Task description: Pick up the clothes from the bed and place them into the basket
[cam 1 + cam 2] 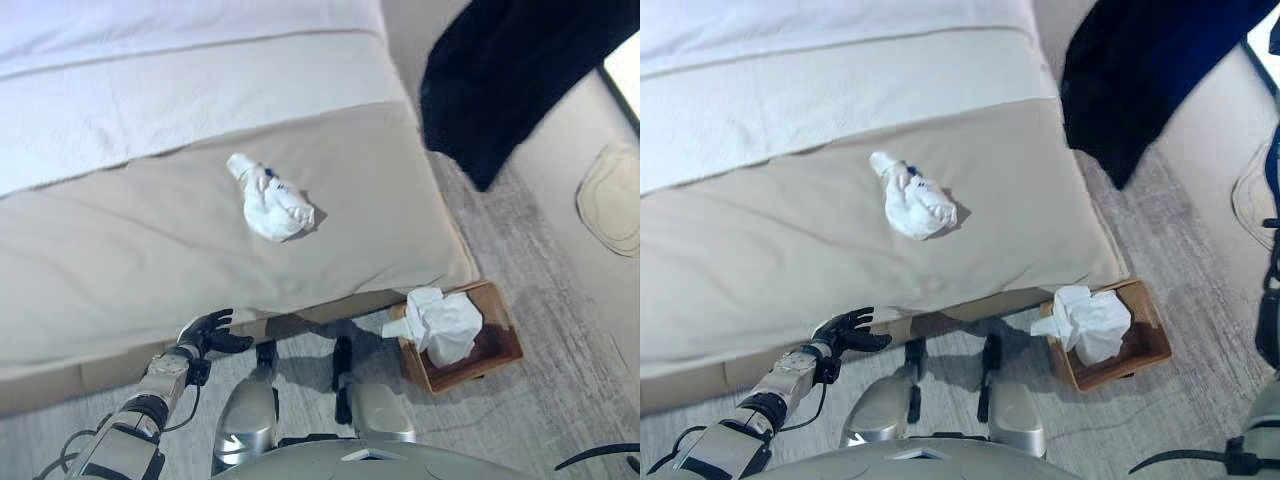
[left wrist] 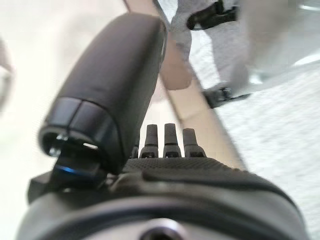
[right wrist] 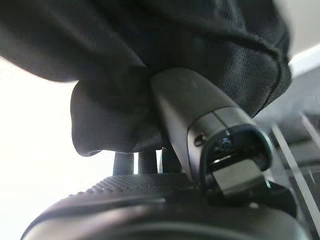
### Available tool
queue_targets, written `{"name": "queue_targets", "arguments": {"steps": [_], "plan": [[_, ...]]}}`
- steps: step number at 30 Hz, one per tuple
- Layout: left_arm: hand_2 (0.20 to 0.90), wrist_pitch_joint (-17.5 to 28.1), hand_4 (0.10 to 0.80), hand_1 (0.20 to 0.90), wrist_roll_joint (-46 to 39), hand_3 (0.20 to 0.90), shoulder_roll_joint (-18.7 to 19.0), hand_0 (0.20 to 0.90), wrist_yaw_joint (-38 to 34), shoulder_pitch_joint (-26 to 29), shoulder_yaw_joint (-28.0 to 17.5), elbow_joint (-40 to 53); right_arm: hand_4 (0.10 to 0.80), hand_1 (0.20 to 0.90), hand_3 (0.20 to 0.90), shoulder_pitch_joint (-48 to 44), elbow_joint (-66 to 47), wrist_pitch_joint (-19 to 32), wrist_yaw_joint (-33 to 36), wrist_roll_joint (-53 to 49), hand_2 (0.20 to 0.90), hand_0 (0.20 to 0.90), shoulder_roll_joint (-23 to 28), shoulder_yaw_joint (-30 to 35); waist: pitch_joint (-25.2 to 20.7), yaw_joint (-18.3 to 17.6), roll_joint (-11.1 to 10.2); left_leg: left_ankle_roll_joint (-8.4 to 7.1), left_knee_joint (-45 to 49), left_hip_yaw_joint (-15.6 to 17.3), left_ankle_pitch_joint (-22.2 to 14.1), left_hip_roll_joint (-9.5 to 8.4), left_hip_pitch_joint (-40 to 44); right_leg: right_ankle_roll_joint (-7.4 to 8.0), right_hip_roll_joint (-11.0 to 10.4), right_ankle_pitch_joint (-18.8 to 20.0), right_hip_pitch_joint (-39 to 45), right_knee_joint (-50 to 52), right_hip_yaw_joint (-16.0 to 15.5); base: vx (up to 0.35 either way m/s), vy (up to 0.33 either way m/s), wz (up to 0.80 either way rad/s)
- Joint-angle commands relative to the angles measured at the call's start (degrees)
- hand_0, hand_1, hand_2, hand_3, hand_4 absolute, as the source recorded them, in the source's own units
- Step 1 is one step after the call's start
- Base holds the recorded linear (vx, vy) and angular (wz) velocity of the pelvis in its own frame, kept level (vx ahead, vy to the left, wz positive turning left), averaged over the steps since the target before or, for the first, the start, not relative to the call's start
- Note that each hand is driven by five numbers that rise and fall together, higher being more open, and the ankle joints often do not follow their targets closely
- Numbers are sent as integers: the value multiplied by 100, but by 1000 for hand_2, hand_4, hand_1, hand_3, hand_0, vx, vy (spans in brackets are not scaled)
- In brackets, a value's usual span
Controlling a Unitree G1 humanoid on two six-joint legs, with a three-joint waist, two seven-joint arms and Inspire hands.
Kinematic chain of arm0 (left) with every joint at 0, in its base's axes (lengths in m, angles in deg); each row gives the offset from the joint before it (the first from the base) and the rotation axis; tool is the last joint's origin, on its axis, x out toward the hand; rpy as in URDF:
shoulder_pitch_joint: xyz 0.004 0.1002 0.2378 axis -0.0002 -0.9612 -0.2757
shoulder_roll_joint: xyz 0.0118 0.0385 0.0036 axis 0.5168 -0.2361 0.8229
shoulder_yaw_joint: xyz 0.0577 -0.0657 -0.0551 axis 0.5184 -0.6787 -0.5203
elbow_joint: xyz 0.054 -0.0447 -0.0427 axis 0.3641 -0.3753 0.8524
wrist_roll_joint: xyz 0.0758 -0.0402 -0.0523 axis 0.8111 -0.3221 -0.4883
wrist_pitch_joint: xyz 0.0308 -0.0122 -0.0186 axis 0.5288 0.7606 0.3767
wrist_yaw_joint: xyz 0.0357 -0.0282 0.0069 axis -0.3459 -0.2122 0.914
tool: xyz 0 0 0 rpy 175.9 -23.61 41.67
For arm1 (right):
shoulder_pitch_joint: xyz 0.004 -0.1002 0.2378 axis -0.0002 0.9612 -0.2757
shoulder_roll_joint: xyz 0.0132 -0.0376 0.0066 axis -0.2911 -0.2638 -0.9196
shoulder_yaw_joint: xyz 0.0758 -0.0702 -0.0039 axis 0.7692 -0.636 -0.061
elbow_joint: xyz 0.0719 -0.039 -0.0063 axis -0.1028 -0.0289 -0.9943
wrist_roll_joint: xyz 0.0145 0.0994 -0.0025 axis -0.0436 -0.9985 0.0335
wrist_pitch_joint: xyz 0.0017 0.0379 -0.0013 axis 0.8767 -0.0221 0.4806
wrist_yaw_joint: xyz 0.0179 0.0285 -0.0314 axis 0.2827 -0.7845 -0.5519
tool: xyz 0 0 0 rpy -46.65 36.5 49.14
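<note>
A dark cloth (image 3: 150,65) is pinched by the right hand (image 3: 200,140) fingers, held up for the basket (image 1: 500,350); left hand (image 1: 205,330) fingers are relaxed.

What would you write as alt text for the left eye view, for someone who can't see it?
A dark garment hangs in the air at upper right, beyond the corner of a beige-covered bed where a crumpled white cloth lies. On the floor by that corner, a brown basket already holds white clothing, and the robot's left hand rests open at the bed's near edge.
</note>
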Motion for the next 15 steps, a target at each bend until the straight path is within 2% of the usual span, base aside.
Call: {"name": "queue_targets", "arguments": {"steps": [1, 8, 11, 15], "plan": [[900, -43, 800, 900, 221, 900, -163, 900, 176, -436, 343, -461, 100, 300, 200, -95, 46, 609, 114, -255, 300, 300, 774, 6, -1411, -182, 210, 172, 68, 112, -710, -32, 303, -50, 332, 32, -231, 368, 156, 7, -19, -33], [900, -112, 800, 900, 318, 900, -155, 900, 197, -445, 329, -463, 100, 300, 200, 666, 35, 384, -516, -220, 300, 300, 742, 372, -1417, -378, 272, 192, 87, 335, -770, -32, 341, -63, 341, 37, -245, 272, 307, -34, -44, -28], [900, -108, 800, 900, 316, 900, -139, 900, 188, -451, 315, -452, 100, 300, 200, 1130, 46, 240, -822, -106, 300, 300, 581, 547, -1369, -460, 332, 210, 95, 412, -795, -37, 348, -63, 339, 48, -272, 255, 381, -50, -51, -25], [900, -116, 800, 900, 361, 900, -128, 900, 212, -446, 271, -432, 100, 300, 200, 1962, -83, 155, -890, 219, 300, 300, 183, 907, -1290, -571, 437, 245, 102, 479, -803, -43, 340, -87, 351, -1, -331, 329, 473, -55, -44, -25]]}}
